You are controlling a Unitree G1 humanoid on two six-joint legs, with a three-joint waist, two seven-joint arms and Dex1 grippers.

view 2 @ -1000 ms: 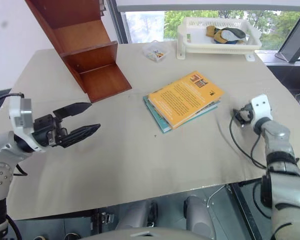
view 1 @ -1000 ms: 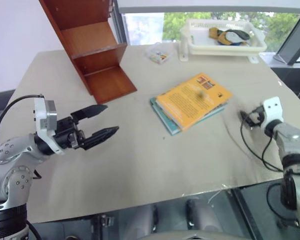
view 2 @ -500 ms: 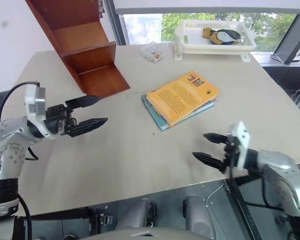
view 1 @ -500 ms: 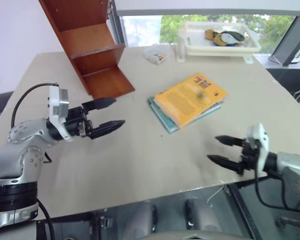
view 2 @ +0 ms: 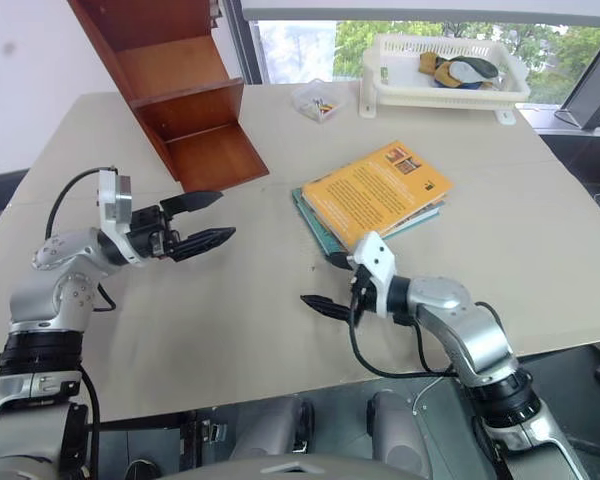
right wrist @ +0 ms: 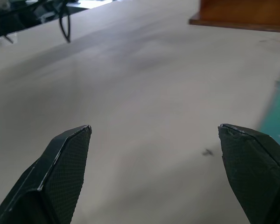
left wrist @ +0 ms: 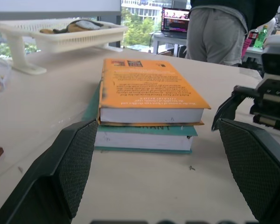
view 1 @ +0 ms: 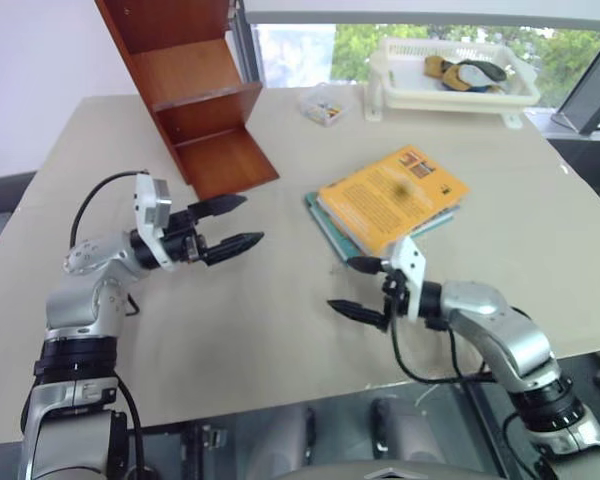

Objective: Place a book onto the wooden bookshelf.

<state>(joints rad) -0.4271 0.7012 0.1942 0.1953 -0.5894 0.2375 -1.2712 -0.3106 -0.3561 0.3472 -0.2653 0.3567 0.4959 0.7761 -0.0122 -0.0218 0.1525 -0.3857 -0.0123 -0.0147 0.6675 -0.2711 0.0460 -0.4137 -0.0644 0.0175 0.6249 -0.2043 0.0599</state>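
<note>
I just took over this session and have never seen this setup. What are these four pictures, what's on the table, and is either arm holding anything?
Two pictures come from the humanoid robot's head, looking down over its arms; two come from wrist cameras looking along each claw's black fingers. On the beige table lie a thick orange-yellow book stacked on a teal-covered book, a reddish-brown wooden bookshelf, a white plastic basket and a small clear box. The left claw and right claw are both open and empty, pointing towards each other beside the books.
</note>
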